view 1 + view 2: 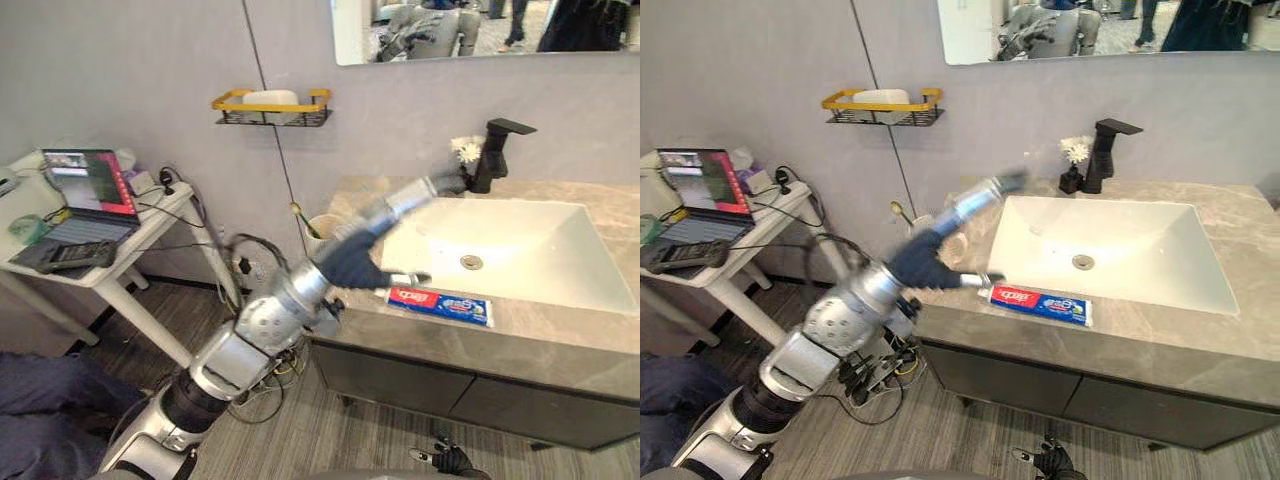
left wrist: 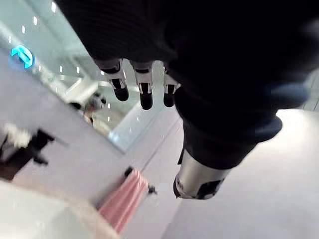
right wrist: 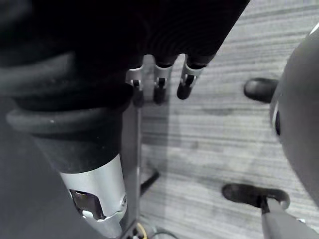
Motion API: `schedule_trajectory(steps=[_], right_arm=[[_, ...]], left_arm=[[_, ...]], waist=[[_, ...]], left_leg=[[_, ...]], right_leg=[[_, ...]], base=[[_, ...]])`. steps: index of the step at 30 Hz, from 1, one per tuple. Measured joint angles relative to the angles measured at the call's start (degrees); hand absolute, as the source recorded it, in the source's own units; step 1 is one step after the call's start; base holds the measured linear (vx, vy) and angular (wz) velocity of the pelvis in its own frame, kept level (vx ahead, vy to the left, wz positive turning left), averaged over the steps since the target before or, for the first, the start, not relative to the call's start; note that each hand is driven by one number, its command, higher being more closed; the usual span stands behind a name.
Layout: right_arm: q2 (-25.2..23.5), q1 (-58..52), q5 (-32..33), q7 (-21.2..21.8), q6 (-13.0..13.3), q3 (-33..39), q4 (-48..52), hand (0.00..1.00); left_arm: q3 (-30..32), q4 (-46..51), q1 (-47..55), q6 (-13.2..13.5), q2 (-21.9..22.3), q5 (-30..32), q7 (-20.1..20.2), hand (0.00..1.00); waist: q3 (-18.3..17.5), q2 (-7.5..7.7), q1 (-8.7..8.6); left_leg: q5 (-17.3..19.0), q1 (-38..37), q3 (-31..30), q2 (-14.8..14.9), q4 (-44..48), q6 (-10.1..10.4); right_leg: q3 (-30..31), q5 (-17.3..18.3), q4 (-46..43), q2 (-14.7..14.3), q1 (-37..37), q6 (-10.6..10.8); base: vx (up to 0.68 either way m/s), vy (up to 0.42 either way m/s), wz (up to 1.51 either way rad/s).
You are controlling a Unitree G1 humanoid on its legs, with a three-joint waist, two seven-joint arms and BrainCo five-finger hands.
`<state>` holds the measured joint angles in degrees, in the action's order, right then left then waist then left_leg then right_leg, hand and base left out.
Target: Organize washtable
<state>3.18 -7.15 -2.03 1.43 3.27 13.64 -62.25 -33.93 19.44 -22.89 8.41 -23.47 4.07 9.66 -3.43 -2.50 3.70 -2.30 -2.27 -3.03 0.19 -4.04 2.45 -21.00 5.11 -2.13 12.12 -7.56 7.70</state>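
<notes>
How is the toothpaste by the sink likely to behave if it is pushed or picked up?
The toothpaste lies flat and long on the counter, so it would probably slide rather than roll or tip. It looks light for its size and glossy, so perhaps a little slippery to pinch. It sits near the front edge, so a push that way might drop it.

Open laptop [image 1: 90, 190] on a white side table [image 1: 140, 240], with a dark flat device [image 1: 65, 256] in front. Yellow-rimmed wire wall shelf [image 1: 270, 108] holding a white object, left of the mirror [image 1: 480, 30].
</notes>
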Motion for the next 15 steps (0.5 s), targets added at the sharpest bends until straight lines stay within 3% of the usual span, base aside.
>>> schedule_trajectory(steps=[6, 10, 15], right_arm=[[0.39, 0.80, 0.61, 0.18, 0.21, -0.26, -1.40, 0.00], [0.07, 1.77, 0.90, 0.56, 0.20, -0.84, -0.73, 0.00], [0.01, 1.90, 0.86, 1.16, 0.25, -2.99, 0.93, 0.00]], left_arm=[[-1.93, -8.74, -0.93, -1.05, 1.95, -0.84, 0.51, 0.00], [-1.39, -19.70, -1.27, -1.56, 4.86, 8.07, -2.81, 0.00], [-1.18, -21.39, -1.24, -1.98, 6.11, 14.12, -6.10, 0.00]], waist=[[0.20, 0.44, -1.44], [1.64, 1.69, -3.28], [4.06, 3.05, -3.27]], left_leg=[[0.00, 0.33, 2.03, 0.79, -0.60, 0.00], [-0.19, 0.02, 3.73, 1.09, -1.36, 0.09], [-0.17, 0.79, 4.68, 1.33, -1.41, 0.12]], right_leg=[[2.73, -0.49, -0.01, -0.43, 2.48, -0.48], [4.70, -1.69, 1.75, -1.35, 3.17, -1.17], [5.39, -3.18, 3.63, -1.83, 3.66, -0.99]], base=[[-0.08, -0.005, -0.22], [-0.04, -0.005, -0.31], [0.01, -0.008, -0.11]])
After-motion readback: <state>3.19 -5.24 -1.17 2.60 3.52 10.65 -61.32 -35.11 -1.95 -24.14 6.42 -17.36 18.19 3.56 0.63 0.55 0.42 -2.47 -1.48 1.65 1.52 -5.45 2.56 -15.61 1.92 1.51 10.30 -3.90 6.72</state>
